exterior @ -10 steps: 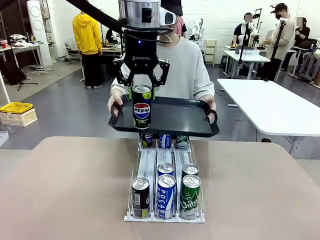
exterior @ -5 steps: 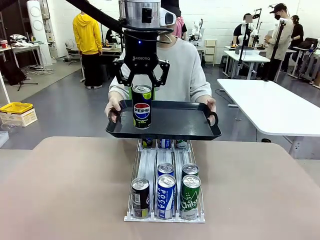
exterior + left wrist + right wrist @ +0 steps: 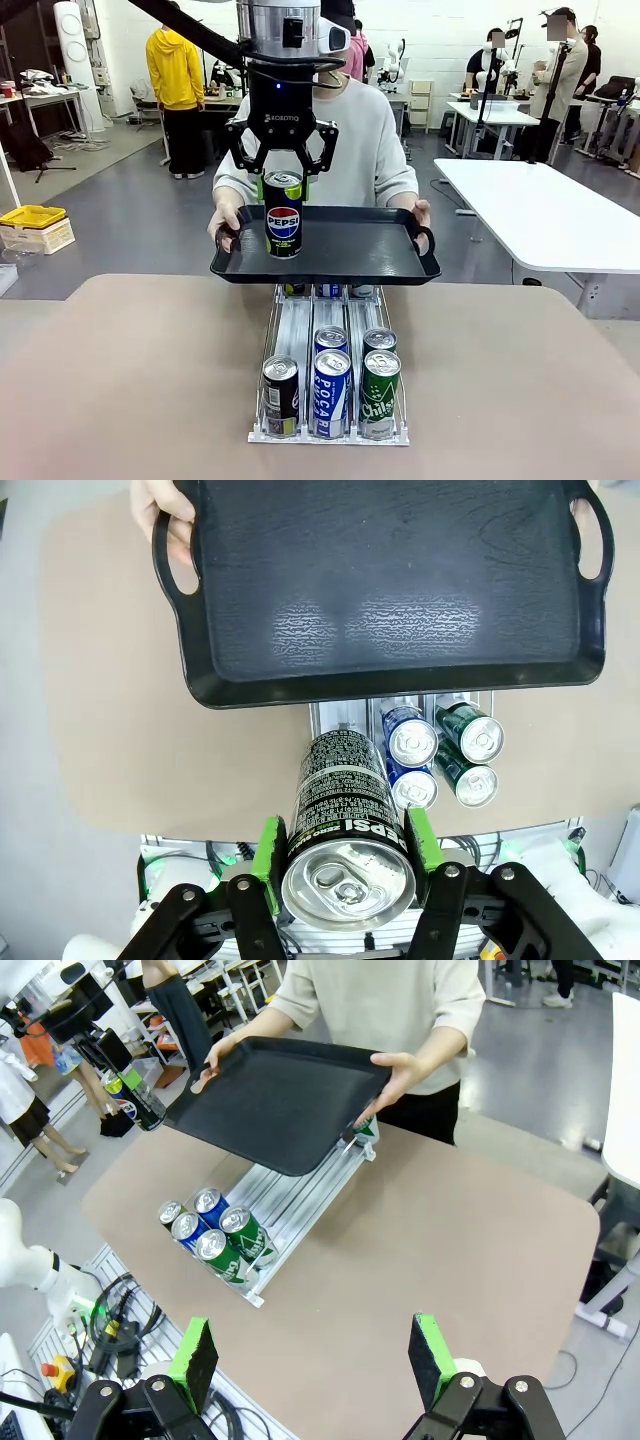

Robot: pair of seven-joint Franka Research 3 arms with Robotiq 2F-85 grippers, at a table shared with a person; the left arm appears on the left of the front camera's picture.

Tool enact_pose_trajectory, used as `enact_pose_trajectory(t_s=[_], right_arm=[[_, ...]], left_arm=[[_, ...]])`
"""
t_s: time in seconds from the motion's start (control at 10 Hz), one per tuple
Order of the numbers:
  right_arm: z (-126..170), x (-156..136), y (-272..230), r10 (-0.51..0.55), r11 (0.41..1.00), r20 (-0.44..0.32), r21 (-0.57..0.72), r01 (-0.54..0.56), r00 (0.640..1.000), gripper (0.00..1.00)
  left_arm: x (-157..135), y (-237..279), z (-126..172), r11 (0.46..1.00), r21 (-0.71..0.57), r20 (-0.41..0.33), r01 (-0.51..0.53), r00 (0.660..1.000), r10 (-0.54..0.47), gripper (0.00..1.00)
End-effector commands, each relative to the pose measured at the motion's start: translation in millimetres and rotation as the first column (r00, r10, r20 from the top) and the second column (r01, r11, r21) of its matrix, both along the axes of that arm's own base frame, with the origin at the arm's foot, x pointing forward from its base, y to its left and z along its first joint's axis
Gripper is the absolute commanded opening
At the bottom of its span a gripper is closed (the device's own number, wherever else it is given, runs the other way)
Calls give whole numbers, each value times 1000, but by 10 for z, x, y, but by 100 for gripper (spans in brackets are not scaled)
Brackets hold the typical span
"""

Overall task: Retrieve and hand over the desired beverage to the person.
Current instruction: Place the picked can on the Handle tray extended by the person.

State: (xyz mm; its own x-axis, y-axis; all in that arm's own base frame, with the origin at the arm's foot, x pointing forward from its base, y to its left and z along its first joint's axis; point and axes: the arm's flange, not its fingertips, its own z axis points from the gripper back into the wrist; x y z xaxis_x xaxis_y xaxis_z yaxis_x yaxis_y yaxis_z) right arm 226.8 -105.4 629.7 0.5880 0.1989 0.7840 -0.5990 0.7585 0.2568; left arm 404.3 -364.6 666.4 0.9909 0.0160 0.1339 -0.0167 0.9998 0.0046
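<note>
Gripping a Pepsi can (image 3: pixel 283 213) near its top, the left claw (image 3: pixel 283 188) hangs in front of the person (image 3: pixel 375 140). The can overlaps the black tray (image 3: pixel 350 250) the person holds above the rack (image 3: pixel 330 320).

From the left wrist, green pads (image 3: pixel 268 845) clamp the can's sides, and its base seems just short of the tray's near rim.

From the right wrist, the right claw (image 3: pixel 312 1355) gapes wide and empty above the table (image 3: pixel 450 1260).
</note>
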Motion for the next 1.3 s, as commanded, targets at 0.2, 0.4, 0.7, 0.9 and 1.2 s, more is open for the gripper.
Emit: enact_pose_trajectory(t_s=[0.2, 0.4, 0.7, 0.9, 1.2], right_arm=[[-3, 15, -5, 18, 1000, 1, 10, -18, 1000, 100], [-3, 15, -5, 18, 1000, 1, 10, -18, 1000, 100], [-3, 15, -5, 18, 1000, 1, 10, -18, 1000, 100], [-3, 15, -5, 18, 1000, 1, 10, -18, 1000, 100], [-3, 15, -5, 18, 1000, 1, 10, -18, 1000, 100]], left_arm=[[-30, 9, 18, 1000, 5, 10, -17, 1000, 17, 0], [-30, 9, 18, 1000, 5, 10, -17, 1000, 17, 0], [114, 26, 57, 998, -34, 3, 46, 999, -46, 59], [538, 119, 192, 997, -37, -28, 68, 997, -69, 59], [1031, 196, 201, 994, -67, -71, 87, 993, -92, 59]])
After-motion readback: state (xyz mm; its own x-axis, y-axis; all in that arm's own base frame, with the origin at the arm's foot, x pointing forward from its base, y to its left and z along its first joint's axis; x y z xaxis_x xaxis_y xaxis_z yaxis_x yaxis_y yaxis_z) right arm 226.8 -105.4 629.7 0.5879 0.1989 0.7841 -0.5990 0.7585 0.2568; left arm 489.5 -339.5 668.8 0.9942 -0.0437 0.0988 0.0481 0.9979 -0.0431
